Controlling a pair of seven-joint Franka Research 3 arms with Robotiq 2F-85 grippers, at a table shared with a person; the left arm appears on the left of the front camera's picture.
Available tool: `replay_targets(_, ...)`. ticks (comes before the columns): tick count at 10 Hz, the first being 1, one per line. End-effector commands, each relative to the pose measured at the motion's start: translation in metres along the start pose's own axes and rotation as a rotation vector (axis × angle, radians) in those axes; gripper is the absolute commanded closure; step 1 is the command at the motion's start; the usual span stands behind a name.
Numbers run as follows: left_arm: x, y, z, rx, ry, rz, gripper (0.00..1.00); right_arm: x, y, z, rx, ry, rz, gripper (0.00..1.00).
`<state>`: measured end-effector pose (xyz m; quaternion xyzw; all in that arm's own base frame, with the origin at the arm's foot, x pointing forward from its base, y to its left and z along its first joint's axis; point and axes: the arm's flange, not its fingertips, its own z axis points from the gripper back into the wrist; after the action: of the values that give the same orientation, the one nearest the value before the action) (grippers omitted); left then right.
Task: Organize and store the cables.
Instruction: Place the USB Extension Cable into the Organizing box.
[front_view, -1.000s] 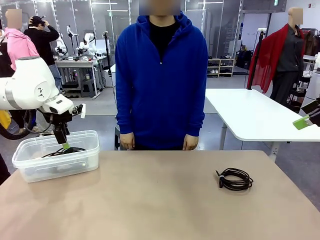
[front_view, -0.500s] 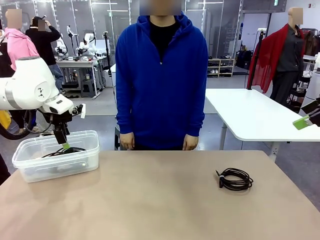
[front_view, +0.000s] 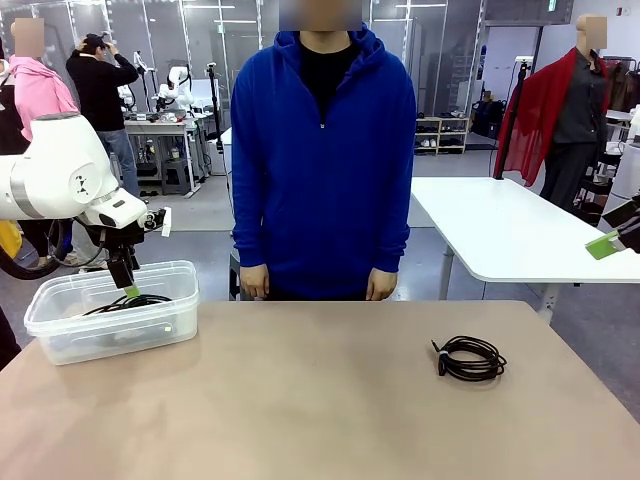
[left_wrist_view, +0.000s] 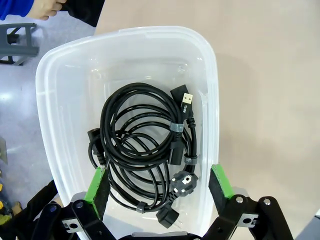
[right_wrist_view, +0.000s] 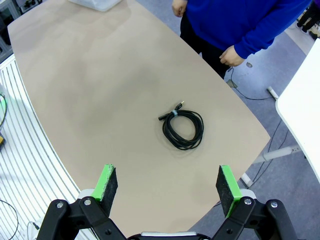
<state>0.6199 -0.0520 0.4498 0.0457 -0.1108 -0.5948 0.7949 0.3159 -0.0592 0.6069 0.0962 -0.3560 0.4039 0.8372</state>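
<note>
Above the clear plastic tub (left_wrist_view: 125, 31) holding three coiled black cords (left_wrist_view: 145, 155), our left gripper (left_wrist_view: 159, 176) hangs open, and our open right gripper (right_wrist_view: 167, 181) might catch one loop and unwind the last black coil (right_wrist_view: 167, 131) on the tan table (right_wrist_view: 100, 75)

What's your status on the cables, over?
Left gripper over bin, jaws open, empty. Right gripper high over table, jaws open. Cables in bin; one coil on table. Nothing blocking it.
</note>
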Motion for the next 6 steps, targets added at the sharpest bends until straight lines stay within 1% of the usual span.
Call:
replay_targets(1,0.001,0.002,-0.002,0.019,0.007,0.01,0.0,0.001,0.0,0.001,0.004,0.002,-0.001,0.0)
replay_targets(3,0.001,0.002,-0.002,0.019,0.007,0.01,0.0,0.001,0.0,0.001,0.004,0.002,-0.001,0.0)
replay_targets(4,0.0,0.0,0.0,0.0,0.0,0.0,0.0,0.0,0.0,0.0,0.0,0.0,0.0,0.0)
replay_targets(5,0.0,-0.002,0.01,0.015,-0.046,-0.015,0.0,0.008,0.005,0.02,-0.021,0.001,0.03,0.0)
replay_targets(6,-0.001,-0.007,0.016,0.009,-0.06,-0.025,0.0,0.013,0.007,0.031,-0.062,0.053,-0.004,0.0)
